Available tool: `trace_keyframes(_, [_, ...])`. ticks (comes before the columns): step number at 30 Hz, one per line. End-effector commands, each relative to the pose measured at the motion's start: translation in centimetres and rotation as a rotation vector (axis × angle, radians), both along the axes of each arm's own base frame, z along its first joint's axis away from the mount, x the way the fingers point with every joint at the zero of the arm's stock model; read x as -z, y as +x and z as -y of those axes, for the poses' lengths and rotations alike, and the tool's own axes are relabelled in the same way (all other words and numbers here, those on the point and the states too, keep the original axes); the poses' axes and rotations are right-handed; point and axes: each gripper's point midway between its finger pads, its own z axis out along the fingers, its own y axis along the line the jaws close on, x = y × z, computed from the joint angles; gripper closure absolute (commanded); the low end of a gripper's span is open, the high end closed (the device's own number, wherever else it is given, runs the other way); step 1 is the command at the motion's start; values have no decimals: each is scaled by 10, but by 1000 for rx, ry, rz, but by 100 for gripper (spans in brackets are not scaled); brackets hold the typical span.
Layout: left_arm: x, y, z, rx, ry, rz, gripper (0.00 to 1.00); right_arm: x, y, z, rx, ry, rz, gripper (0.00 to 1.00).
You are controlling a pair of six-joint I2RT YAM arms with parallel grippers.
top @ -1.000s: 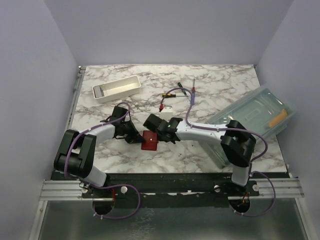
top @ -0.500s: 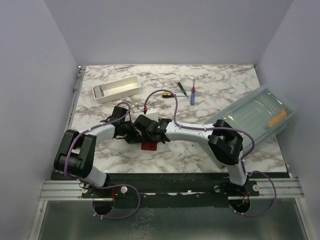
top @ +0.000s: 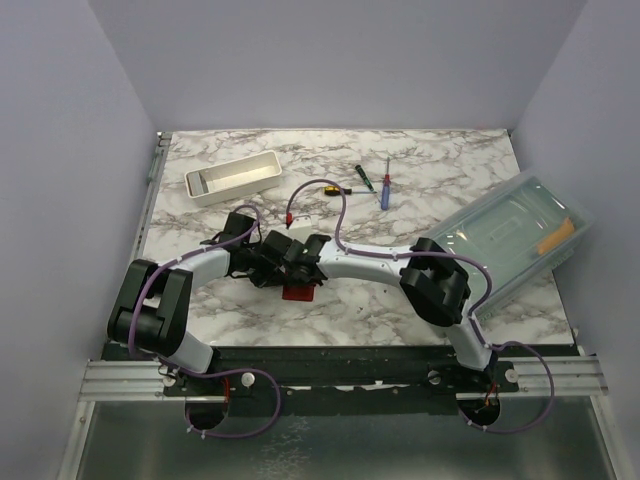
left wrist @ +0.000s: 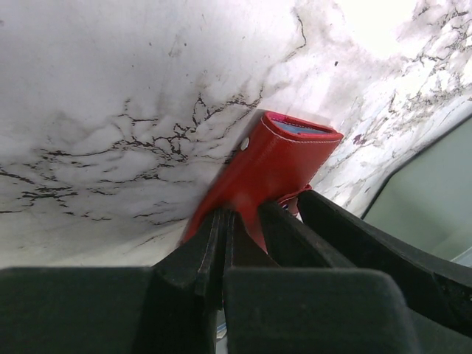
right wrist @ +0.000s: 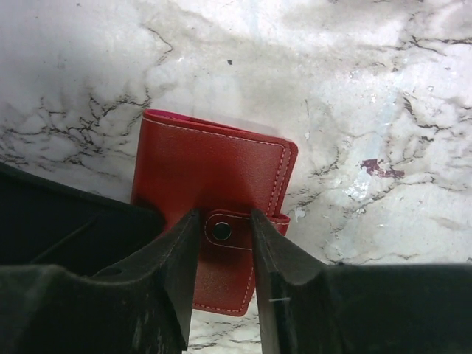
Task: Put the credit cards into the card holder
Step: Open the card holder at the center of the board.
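**Two Pincers Met at the Red Wallet**

The card holder (top: 297, 292) was a small dark-red wallet. It lay flat on the marble table (top: 430, 160), a bit left of the middle of the top view and low down. From above only a small red piece showed, because both pincers were over it.

In the left wrist view, a thin strip of a blue card (left wrist: 301, 128) showed in the far end of the wallet, near the upper middle of the frame. The left gripper (left wrist: 236, 221) was squeezed tight on the near edge of the wallet, at the bottom of that frame.

In the right wrist view, the wallet filled the middle. Its little strap with a round snap button (right wrist: 220, 230) sat right between the two fingers of the right gripper (right wrist: 223, 217). Those fingers stood a little apart, one on each side of the strap. It was not clear if they pressed on it.

A white tray (top: 234, 177) sat in the upper left of the top view. Near the upper middle lay three screwdrivers, one yellow (top: 325, 189), one green (top: 363, 176) and one blue (top: 385, 188). A clear plastic box (top: 510, 235) sat tilted at the right side, with an orange thing (top: 556, 236) inside.
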Motion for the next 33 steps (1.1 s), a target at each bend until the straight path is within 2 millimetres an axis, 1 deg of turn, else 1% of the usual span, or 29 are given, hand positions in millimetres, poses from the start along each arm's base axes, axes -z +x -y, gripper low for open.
trace_keyframes(1, [23, -14, -22, -38, 130, -55, 100, 30, -8, 38, 74, -182, -24, 71])
trace_keyframes(3, [25, -15, -24, -45, 144, -59, 100, 26, -6, 43, 91, -192, -6, 78])
trace_keyframes(6, [28, -16, -27, -59, 162, -71, 100, 13, 0, 45, 108, -180, 35, 88])
trace_keyframes(9, [32, -18, -31, -67, 182, -86, 100, -5, 7, 46, 127, -172, 85, 94])
trace_keyframes(11, [34, -18, -33, -71, 197, -91, 100, -15, 11, 50, 158, -183, 114, 97])
trace_keyframes(13, [35, -19, -36, -75, 213, -94, 100, -22, 12, 59, 192, -208, 132, 99])
trace_keyframes(16, [35, -19, -37, -76, 222, -96, 100, -28, 10, 72, 227, -244, 143, 100])
trace_keyframes(18, [34, -18, -36, -69, 216, -92, 100, -32, 5, 84, 255, -268, 137, 100])
trace_keyframes(20, [30, -17, -32, -42, 195, -77, 100, -37, 0, 88, 253, -243, 131, 99])
trace_keyframes(21, [26, -16, -30, -27, 182, -66, 100, -31, -6, 95, 215, -247, 116, 95])
trace_keyframes(22, [22, -14, -27, -9, 164, -51, 100, -29, -9, 97, 181, -219, 111, 89])
trace_keyframes(24, [9, -9, -19, 25, 119, -5, 100, -29, -14, 97, 119, -143, 76, 68])
trace_keyframes(25, [2, -6, -16, 37, 101, 18, 100, -31, -16, 89, 64, -76, 54, 59])
trace_keyframes(26, [-6, -3, -12, 51, 84, 43, 100, -37, -19, 81, 16, -17, 50, 48])
trace_keyframes(28, [-22, 2, -6, 77, 46, 93, 99, -56, -23, 68, -36, 86, 52, 40])
trace_keyframes(29, [-30, 3, -4, 88, 29, 115, 95, -65, -24, 60, -62, 135, 58, 36])
trace_keyframes(30, [-37, 5, -2, 95, 18, 139, 88, -74, -26, 50, -98, 188, 59, 32])
trace_keyframes(32, [-47, 7, -2, 94, 14, 176, 71, -82, -29, 34, -143, 263, 55, 23])
trace_keyframes(33, [-50, 7, -3, 93, 18, 192, 65, -83, -28, 27, -157, 292, 57, 20])
